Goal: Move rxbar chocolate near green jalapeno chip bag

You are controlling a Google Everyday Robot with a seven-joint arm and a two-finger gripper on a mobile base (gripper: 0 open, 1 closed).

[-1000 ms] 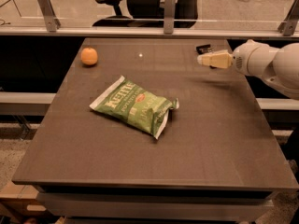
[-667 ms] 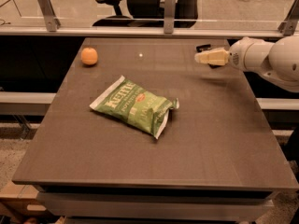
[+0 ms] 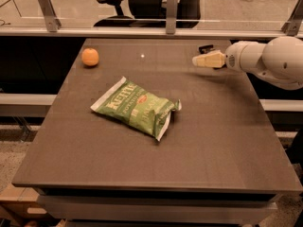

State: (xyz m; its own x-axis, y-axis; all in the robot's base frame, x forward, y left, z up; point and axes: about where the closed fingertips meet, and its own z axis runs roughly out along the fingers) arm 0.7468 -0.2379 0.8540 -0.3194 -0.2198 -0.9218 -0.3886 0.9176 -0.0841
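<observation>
Camera view: pincer [image 3: 196,60] far right; green jalapeno chip bag [image 3: 137,107] centre table [image 3: 218,141].

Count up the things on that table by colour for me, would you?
Orange: 1, the round fruit, far left.
Green: 1, the chip bag, in the middle.
Black: 1, the rxbar chocolate, at the far edge just behind the gripper, which reaches in from the right.
Total: 3

Orange [image 3: 90,56] far-left on table [image 3: 189,150]; office chair [image 3: 142,1] behind.
</observation>
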